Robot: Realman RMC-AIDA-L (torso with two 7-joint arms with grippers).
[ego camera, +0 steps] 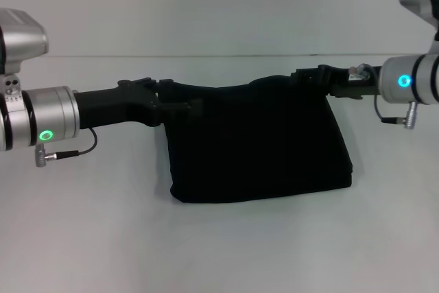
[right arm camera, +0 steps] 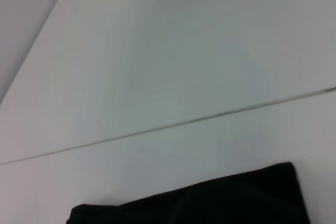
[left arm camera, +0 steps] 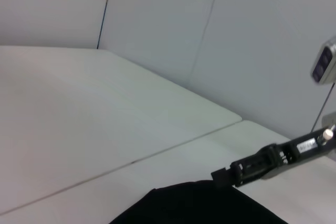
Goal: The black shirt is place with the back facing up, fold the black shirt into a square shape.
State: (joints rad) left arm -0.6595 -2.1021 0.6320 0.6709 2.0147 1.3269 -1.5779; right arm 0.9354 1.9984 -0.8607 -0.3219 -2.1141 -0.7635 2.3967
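Left tool [ego camera: 194, 108] is open above the upper left corner of the black shirt [ego camera: 257, 145], though black on black hides its fingers. Right tool [ego camera: 302, 75] is open above the upper right corner. Between them the shirt's top edge lies loose, its lower fold resting on the white table [ego camera: 219, 252].

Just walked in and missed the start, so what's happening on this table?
The robot is folding the black shirt on the white table. The left tool and the right tool each sit at an upper corner of the cloth, which lies loose between them. The lower part lies on the table, already narrowed into a compact, roughly rectangular shape. No lettering shows.
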